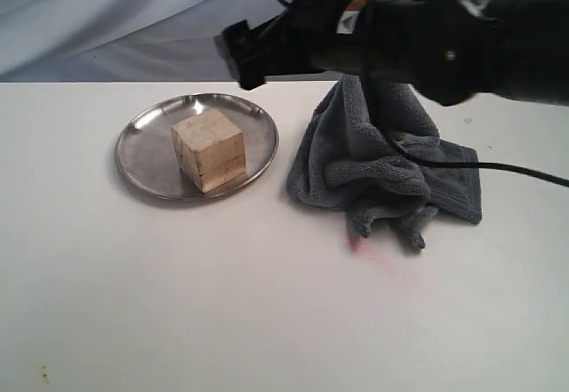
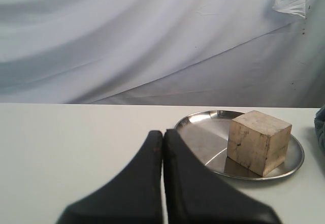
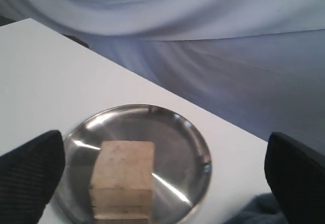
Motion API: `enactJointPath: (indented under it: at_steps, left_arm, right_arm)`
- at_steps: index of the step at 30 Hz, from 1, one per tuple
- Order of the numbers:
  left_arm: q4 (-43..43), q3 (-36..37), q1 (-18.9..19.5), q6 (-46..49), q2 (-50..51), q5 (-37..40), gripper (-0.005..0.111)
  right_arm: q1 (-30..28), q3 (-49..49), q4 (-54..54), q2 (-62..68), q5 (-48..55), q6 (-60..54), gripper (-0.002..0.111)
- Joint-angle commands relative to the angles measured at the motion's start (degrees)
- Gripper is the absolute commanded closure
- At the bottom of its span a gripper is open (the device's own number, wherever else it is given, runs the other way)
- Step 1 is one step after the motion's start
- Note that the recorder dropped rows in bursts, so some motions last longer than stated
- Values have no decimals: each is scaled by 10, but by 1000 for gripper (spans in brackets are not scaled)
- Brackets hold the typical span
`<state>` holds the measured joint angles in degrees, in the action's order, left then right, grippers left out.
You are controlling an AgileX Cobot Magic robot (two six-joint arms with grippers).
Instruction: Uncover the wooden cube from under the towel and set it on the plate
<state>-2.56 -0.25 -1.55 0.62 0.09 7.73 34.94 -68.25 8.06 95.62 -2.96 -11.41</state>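
Observation:
The pale wooden cube (image 1: 209,150) stands uncovered on the shiny steel plate (image 1: 142,156), a little right of the plate's middle. To the right, the blue-grey towel (image 1: 382,174) lies crumpled on the table. My right gripper (image 1: 242,54) hangs above the plate's far right rim, open and empty, with the cube (image 3: 123,178) and plate (image 3: 190,153) below its spread fingers (image 3: 30,176). My left gripper (image 2: 163,132) is shut on nothing, high over the table, apart from the plate (image 2: 203,127) and cube (image 2: 258,141). It does not show in the exterior view.
The right arm (image 1: 444,41) reaches over the towel, with a black cable (image 1: 516,170) trailing off right. A corner of towel (image 3: 254,211) shows beside the plate. White cloth backdrop (image 1: 107,10) hangs behind the white table (image 1: 267,321). A faint red mark (image 1: 366,252) lies before the towel.

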Motion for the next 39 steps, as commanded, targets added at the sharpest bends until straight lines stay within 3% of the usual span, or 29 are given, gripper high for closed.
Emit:
enactJointPath:
  at_steps: [1,11,17,39]
  left_arm:
    - [0,3,0,0,-1,-1,105]
    - [0,3,0,-2,-1,-1,105]
    - [0,3,0,0,-1,-1,105]
    - [0,3,0,-2,-1,-1,105]
  right_arm:
    - [-57,73,-16,-78,-16,6,10]
    - [-207,200,-30,-237,-28,9,10]
    - [-267,261,-30,-326,-44,12,10]
    - [-277,433,-26,-575,-85,14,10]
